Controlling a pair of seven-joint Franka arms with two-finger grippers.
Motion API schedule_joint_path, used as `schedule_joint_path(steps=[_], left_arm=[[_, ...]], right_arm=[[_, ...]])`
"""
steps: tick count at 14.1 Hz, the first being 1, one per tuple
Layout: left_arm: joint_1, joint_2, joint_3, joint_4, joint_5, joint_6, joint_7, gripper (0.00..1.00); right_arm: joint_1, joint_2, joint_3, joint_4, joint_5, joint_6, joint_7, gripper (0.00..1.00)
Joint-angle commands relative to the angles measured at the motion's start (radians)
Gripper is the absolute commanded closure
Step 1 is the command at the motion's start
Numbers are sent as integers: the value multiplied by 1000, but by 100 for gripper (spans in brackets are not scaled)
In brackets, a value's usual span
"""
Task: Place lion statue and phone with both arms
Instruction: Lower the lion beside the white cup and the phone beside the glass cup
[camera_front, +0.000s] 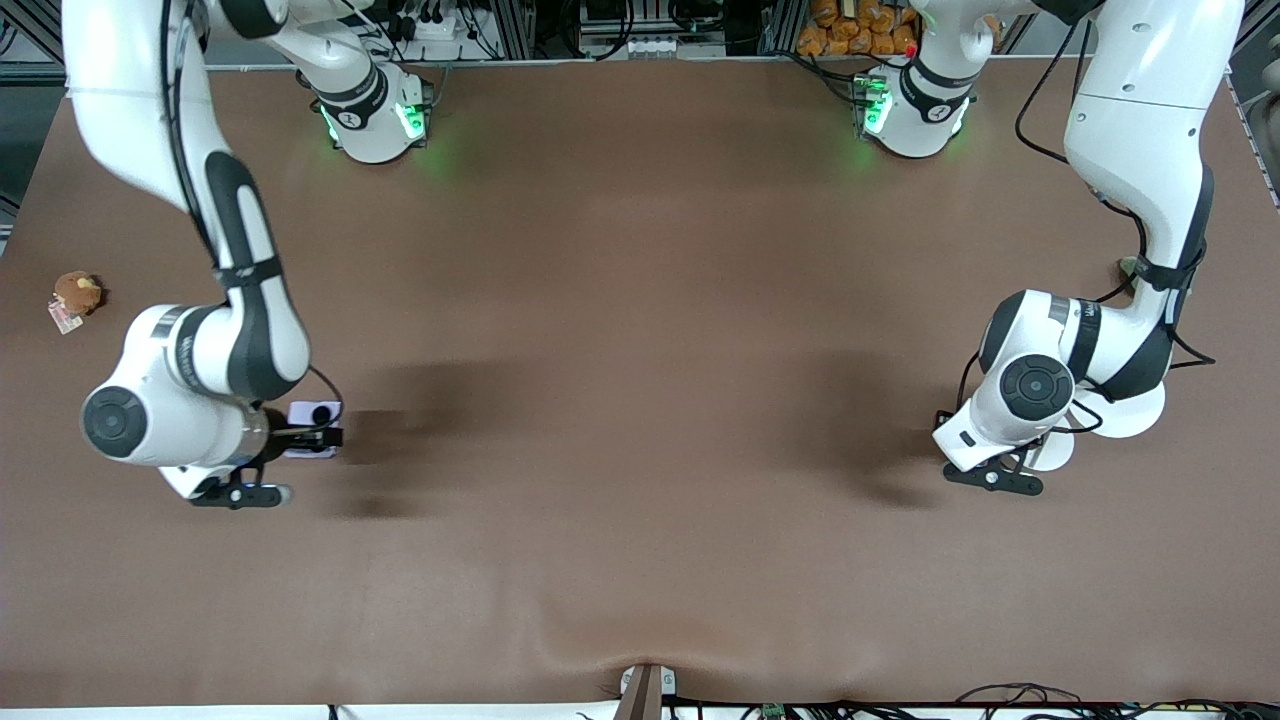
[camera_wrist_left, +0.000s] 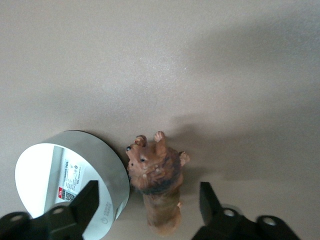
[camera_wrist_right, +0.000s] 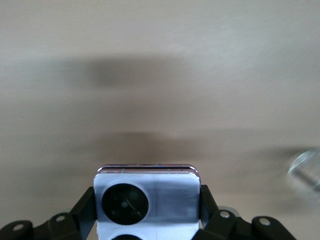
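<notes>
Squarely lilac phone (camera_wrist_right: 148, 199), black lens circles showing.

Two arms stand at the bench, each with one gripper: the left gripper (camera_wrist_left: 149, 197) and the right gripper (camera_wrist_right: 147, 200), two in all. There is one phone (camera_front: 313, 415), one lion (camera_wrist_left: 157, 175) and one brown plush (camera_front: 77, 292), the plush near the edge at the right arm's end. One round tin (camera_wrist_left: 107, 165) shows beside the lion. Toward the left arm's end lie two white discs (camera_front: 1135, 412) (camera_front: 1052, 452); whether one of them is that tin cannot be told.
</notes>
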Motion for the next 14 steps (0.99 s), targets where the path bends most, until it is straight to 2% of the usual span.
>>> schedule_joint_path(steps=[1,7,10,11,12,13,14], left_arm=[[8,-43,-34,-15,5,-13,-29,0],[8,-116,-103,-9,3,-153,-32,0],[5,-167,-111,-11,-24,-205,-32,0],[4,-181,-111,-9,-53,-220,-31,0],[4,-197,-112,-11,-73,-234,-29,0],[4,-214,-135,-8,-75,-261,-29,0],[7,-227,-150,-3,-78,-292,-31,0]], right_arm=[[-44,68,20,10,-6,71,-74,61],[-44,97,21,-15,2,76,-71,60],[-53,103,21,-21,2,79,-75,59],[-53,103,21,-21,2,82,-75,52],[-54,105,21,-21,2,85,-75,39],[-57,108,21,-23,2,85,-75,14],[-62,115,21,-23,3,88,-71,0]])
